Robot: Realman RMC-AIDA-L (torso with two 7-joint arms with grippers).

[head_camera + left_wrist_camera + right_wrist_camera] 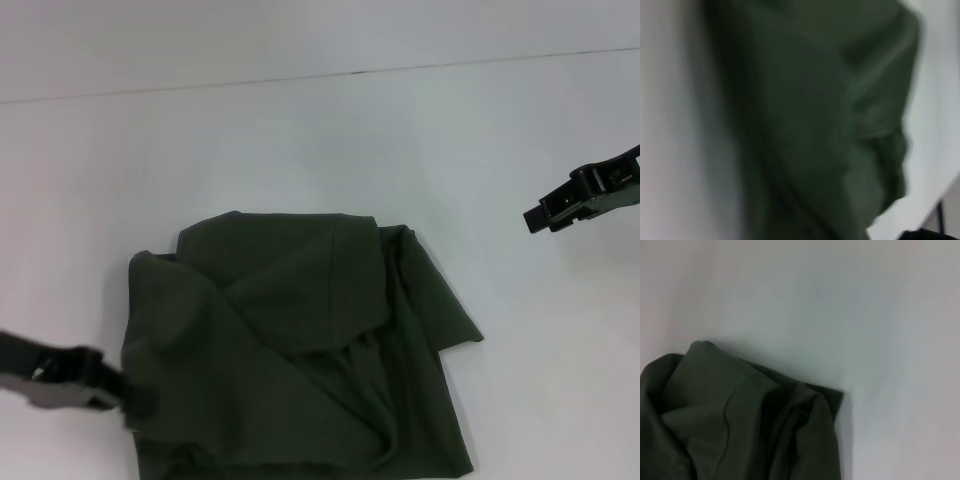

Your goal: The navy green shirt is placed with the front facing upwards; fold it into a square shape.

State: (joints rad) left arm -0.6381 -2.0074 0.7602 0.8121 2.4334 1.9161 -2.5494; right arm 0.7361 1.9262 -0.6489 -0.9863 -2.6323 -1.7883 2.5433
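Navy green shirt (300, 350) lies bunched; left gripper (130, 398) touches its edge, grip unclear; right gripper (545, 217) hovers apart, empty.

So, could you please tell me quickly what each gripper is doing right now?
Left gripper: at the navy green shirt's left edge; grip cannot be told.
Right gripper: over the table, holding nothing.

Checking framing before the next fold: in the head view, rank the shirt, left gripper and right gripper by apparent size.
1. navy green shirt, by far largest.
2-3. left gripper and right gripper look alike; the left is nearer, so unranked.
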